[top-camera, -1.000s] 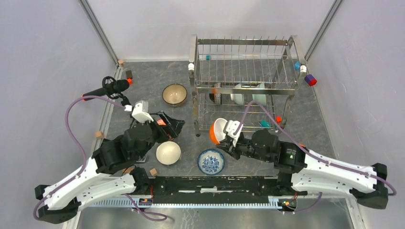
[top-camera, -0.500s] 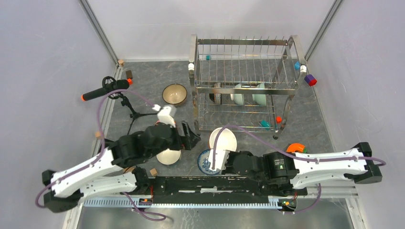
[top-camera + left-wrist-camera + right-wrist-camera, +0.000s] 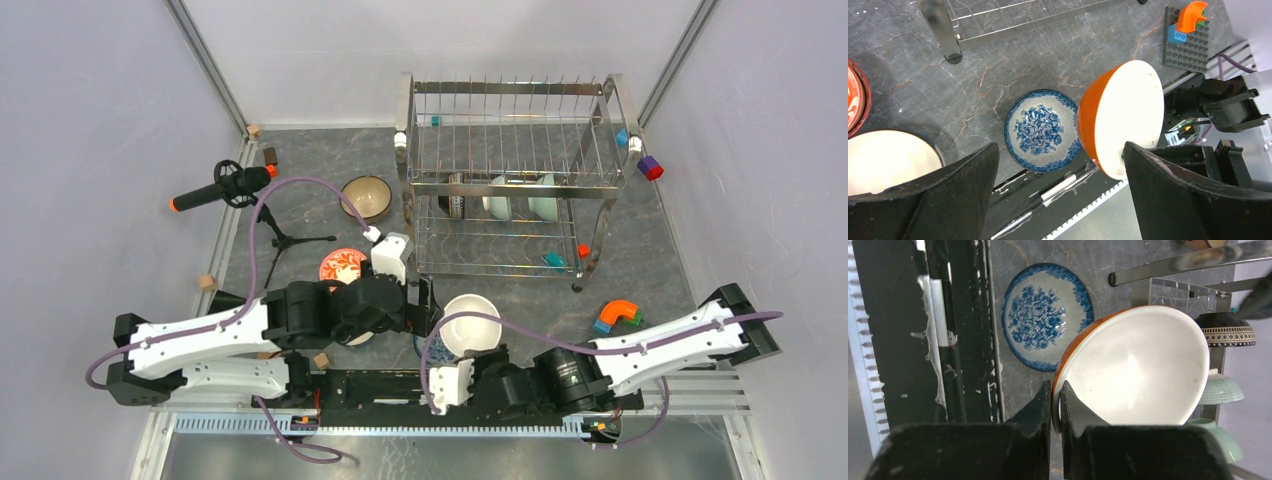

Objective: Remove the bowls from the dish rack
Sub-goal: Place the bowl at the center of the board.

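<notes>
Now the right tool (image 3: 1055,405) pinches the orange bowl (image 3: 1138,365) by its rim over the near edge of the table (image 3: 640,260). Next, probably, pass it to the left tool. The left tool (image 3: 1060,150) is spread, empty.

The rack (image 3: 515,186) was bright chrome wire and tube, mirror-shiny. The table (image 3: 998,60) looked like dark grey veined stone, matt and faintly rough. The orange bowl (image 3: 1120,117) was glazed ceramic, glossy orange outside and smooth white within. The blue bowl (image 3: 1042,130) had a similar glazed sheen. The left fingers (image 3: 1168,200) were matt black plastic, slightly grainy.
</notes>
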Controlling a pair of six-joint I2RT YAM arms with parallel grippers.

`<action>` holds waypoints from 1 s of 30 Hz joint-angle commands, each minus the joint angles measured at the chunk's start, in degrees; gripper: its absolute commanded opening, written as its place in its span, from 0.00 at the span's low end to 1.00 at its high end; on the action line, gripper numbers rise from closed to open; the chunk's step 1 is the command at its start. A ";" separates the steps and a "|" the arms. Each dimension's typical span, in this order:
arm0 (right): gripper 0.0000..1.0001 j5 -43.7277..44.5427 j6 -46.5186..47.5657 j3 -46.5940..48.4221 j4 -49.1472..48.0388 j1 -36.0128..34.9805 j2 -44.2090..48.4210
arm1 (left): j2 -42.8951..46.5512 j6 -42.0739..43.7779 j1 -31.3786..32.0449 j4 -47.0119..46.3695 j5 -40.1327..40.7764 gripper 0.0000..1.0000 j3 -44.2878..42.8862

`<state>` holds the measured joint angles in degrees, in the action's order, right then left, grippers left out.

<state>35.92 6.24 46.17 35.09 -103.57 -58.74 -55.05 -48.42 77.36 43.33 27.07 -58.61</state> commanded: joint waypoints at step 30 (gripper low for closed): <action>0.00 1.57 1.08 5.43 1.03 -4.85 -7.20 | -24.75 -1.52 7.55 3.69 6.16 0.39 -9.73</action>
<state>36.05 7.79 49.54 37.89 -108.27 -66.39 -77.93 -48.75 84.14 47.48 31.40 -65.36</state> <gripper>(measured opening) 0.112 0.439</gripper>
